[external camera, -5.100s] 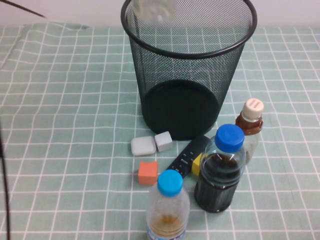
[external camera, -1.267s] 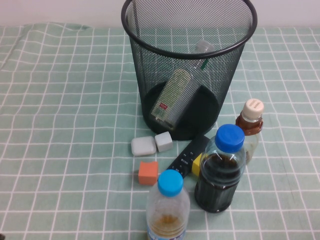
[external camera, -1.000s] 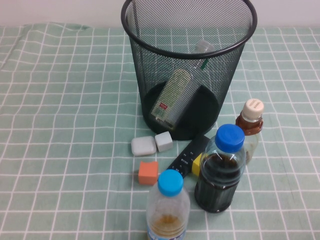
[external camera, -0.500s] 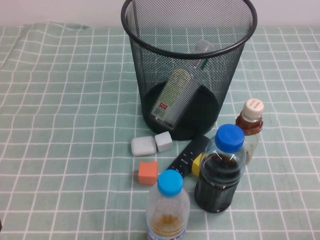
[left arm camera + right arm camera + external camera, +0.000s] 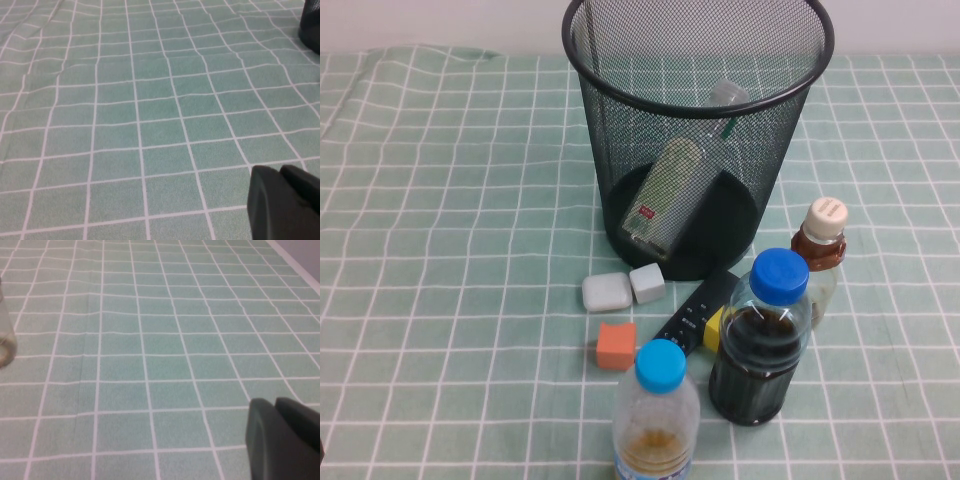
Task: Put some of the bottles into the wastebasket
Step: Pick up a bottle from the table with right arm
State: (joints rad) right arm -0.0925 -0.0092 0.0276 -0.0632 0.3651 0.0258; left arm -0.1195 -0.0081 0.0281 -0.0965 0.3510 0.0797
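The black wire-mesh wastebasket (image 5: 620, 120) stands at the back middle of the table. The white-capped bottle (image 5: 665, 195) with the green-and-red label leans inside it, cap up. The beige-capped bottle (image 5: 820, 248) with the brown neck stands upright on the cloth to the basket's front right. My left gripper (image 5: 281, 174) is shut and empty, low over bare cloth; the basket's base (image 5: 312, 25) shows at the edge of its wrist view. My right gripper (image 5: 275, 406) is shut and empty over bare cloth. Neither gripper shows in the high view.
A blue-capped dark bottle (image 5: 760, 345) and a blue-capped clear bottle (image 5: 657, 420) stand at the front. A black remote (image 5: 692, 312), a yellow block (image 5: 715, 328), an orange cube (image 5: 616, 345) and two pale blocks (image 5: 606, 292) lie before the basket. A clear bottle's edge (image 5: 5, 335) shows in the right wrist view.
Five seconds ago the white-capped bottle was at the basket's rim; it now lies inside. Nothing has moved over the last second.
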